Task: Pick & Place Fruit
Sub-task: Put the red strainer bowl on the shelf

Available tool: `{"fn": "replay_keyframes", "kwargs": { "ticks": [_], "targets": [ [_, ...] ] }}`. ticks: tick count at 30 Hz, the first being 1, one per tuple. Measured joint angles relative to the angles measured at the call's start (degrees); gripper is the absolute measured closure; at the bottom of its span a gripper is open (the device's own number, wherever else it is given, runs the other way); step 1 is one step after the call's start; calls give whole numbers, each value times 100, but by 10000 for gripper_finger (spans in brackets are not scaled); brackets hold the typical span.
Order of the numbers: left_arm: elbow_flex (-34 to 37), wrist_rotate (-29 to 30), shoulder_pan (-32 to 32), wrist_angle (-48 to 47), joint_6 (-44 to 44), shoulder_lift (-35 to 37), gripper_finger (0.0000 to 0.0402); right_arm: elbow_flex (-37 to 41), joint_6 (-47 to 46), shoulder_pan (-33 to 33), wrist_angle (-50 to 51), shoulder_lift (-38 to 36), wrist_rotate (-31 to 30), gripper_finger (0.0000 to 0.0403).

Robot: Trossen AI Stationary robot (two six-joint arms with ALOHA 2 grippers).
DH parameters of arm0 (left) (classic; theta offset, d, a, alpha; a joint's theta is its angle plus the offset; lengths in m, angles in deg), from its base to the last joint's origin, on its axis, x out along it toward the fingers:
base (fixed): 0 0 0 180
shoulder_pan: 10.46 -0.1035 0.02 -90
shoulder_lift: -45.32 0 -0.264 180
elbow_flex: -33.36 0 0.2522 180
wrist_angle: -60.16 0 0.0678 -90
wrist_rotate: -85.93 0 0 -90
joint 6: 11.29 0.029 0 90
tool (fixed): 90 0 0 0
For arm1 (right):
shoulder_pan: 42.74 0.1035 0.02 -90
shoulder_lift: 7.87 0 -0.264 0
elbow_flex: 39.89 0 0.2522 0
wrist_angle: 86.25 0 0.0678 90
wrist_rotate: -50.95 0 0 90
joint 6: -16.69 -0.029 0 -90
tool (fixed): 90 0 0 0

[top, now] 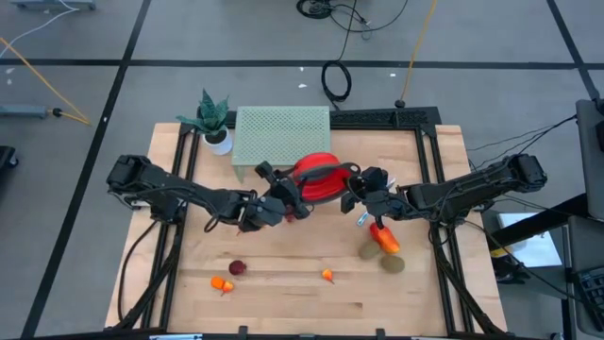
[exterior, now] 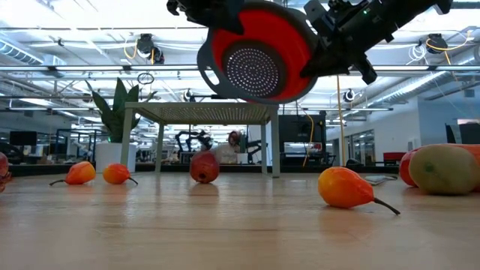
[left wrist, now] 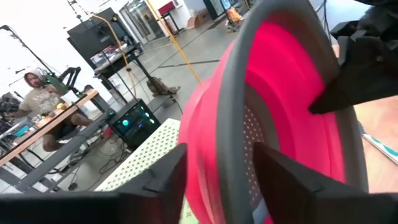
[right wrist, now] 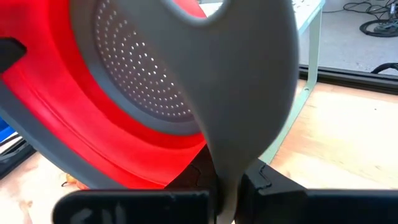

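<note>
Room: workshop floor beyond your wooden table [top: 283, 302]; a person sits at a bench far off in the left wrist view.
Rack: pale green perforated stand [top: 281, 132] at the table's back edge, with a potted plant [top: 215, 121] just beside it.
Bowl: red colander with grey rim [top: 317, 176], lifted clear of the table and tilted on edge between both arms; in the low view its perforated bottom faces the camera.
Right gripper [top: 357, 195]: clamped tight on the bowl's grey handle.
Left gripper [left wrist: 217, 174]: jaws straddle the grey rim, part open; you cannot tell whether they grip it.
Fruit: none in the bowl. Red-orange oval [top: 385, 237] and green ovals [top: 394, 263] lie near the right arm; dark red one [top: 237, 268] and tiny orange pieces [top: 221, 282] lie toward the front.
Risk, bowl: if the left jaws miss the rim, you carry it on one handle and it may swing or drop.
Risk, fruit: a falling bowl could scatter the ovals nearby.
Risk, arms: grippers sit close; watch for contact.
</note>
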Motion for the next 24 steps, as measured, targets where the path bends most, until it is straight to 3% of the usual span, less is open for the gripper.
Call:
{"fn": "replay_keyframes", "kwargs": {
  "ticks": [8, 15, 24],
  "targets": [
    [0, -108, -20, 52, -349, 4, 388, 0, 16, 0, -91, 0, -2, 397],
    [4, -518, -139, -14, -621, 2, 397, 4, -10, 7, -138, 9, 109, 366],
    [4, -441, -140, -323, -617, 11, 400, 4, 39, 0, -93, 7, 633, 331]
  ]
}}
